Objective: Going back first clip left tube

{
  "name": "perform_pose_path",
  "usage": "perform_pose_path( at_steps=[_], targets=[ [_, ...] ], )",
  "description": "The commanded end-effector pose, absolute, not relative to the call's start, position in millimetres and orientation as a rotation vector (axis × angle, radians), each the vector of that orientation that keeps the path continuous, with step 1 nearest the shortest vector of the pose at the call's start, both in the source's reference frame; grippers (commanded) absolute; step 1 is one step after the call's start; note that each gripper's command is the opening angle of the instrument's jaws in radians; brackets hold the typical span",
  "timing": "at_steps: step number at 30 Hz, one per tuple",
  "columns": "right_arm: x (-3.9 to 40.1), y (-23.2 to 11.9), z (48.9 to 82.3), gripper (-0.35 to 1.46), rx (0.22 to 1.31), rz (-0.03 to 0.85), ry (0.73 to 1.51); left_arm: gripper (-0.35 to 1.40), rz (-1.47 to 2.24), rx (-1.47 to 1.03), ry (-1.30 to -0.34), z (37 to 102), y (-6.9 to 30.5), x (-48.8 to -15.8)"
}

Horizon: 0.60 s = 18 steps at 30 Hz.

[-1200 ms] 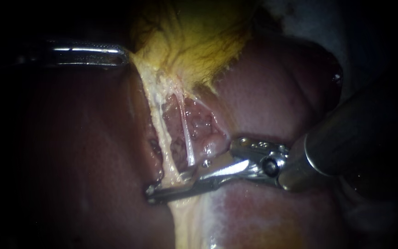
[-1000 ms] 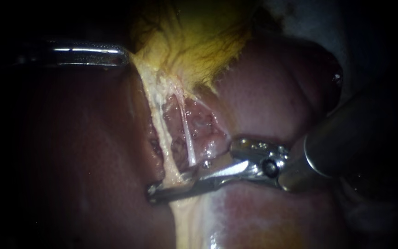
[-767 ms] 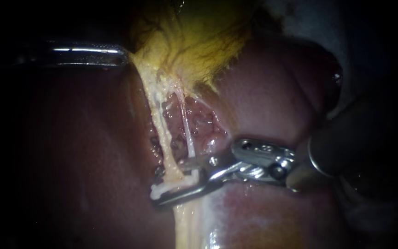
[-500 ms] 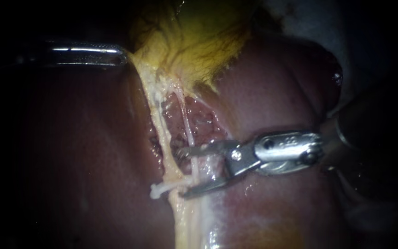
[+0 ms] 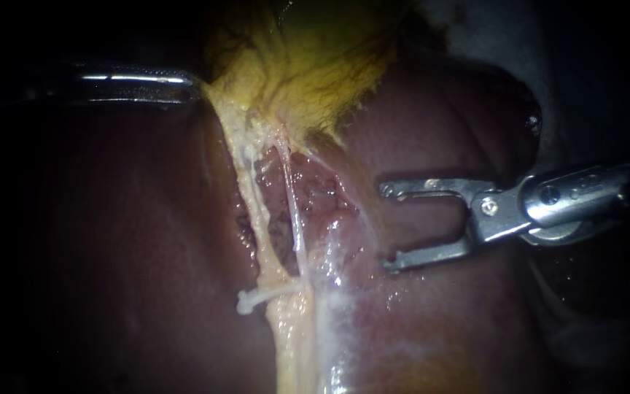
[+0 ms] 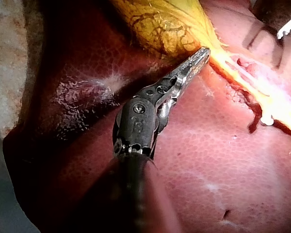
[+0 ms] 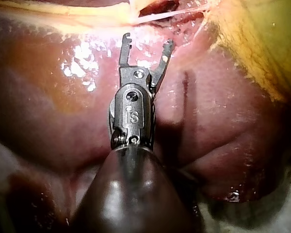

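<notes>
In the endoscope view a white clip (image 5: 257, 298) lies across the lower end of the pale left tube (image 5: 255, 211). The thin right tube (image 5: 294, 211) runs beside it, bare. My right instrument (image 5: 389, 227) stands to the right of both tubes, over the liver, its jaws open and empty. The right wrist view shows the same instrument (image 7: 147, 41) a short way back from the tubes (image 7: 169, 15). My left instrument (image 5: 184, 84) is shut on the edge of the yellow gallbladder (image 5: 308, 66) and holds it taut; its jaws (image 6: 199, 56) meet on that edge, and the clip (image 6: 266, 119) shows beyond.
Dark red liver (image 5: 111, 241) surrounds the opened bed between the tubes. Wet, glistening tissue (image 5: 337, 284) lies below the clip. Pale cloth (image 6: 9, 58) borders the liver beside my left instrument's shaft.
My right instrument's jaws, closed around the left tube's lower end, opened and left a white clip there. The instrument then drew back to the right. My left instrument stayed put.
</notes>
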<state>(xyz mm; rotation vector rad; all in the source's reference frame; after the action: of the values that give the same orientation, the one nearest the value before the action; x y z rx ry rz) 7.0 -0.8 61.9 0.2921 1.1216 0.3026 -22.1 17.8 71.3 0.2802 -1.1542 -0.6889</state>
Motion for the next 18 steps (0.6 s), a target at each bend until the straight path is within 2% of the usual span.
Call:
perform_pose_path(
  at_steps=[1,18],
  targets=[
    [6.9,-0.9,62.0,0.6,0.297,0.303,1.123,-0.35,-0.688,0.28,-1.154,71.5,17.8,-22.2],
    [6.0,-1.3,61.6,0.6,0.303,0.297,1.125,-0.35,-0.658,0.254,-1.136,79.1,16.4,-26.5]
  ],
)
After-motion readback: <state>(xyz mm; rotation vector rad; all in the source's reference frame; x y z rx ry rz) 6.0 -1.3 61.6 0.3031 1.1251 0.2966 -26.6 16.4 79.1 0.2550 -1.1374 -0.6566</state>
